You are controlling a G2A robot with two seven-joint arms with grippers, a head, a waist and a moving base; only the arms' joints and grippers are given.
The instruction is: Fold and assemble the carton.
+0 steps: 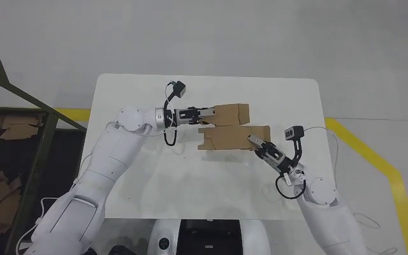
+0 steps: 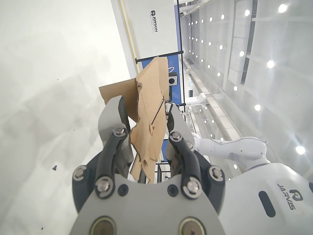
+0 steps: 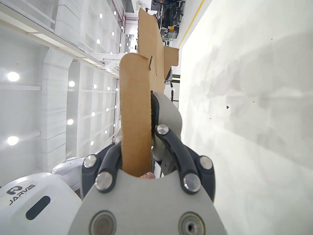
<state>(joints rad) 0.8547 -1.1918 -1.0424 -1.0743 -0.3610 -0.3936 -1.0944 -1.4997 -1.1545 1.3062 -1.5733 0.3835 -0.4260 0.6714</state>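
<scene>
Over tabletop centre, left tool (10 o'clock) is closing on carton & right tool (4 o'clock) clamps it; we'd crease w/ even tension.

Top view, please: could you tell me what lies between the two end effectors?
The carton bridges that stretch in the top view: the left end effector is closing on its far panel, the right end effector holds its near one.

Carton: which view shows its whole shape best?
Top view: the whole carton is visible, held only by the right gripper. The left wrist view has a creased flap close up; the right wrist view, one panel close up.
</scene>
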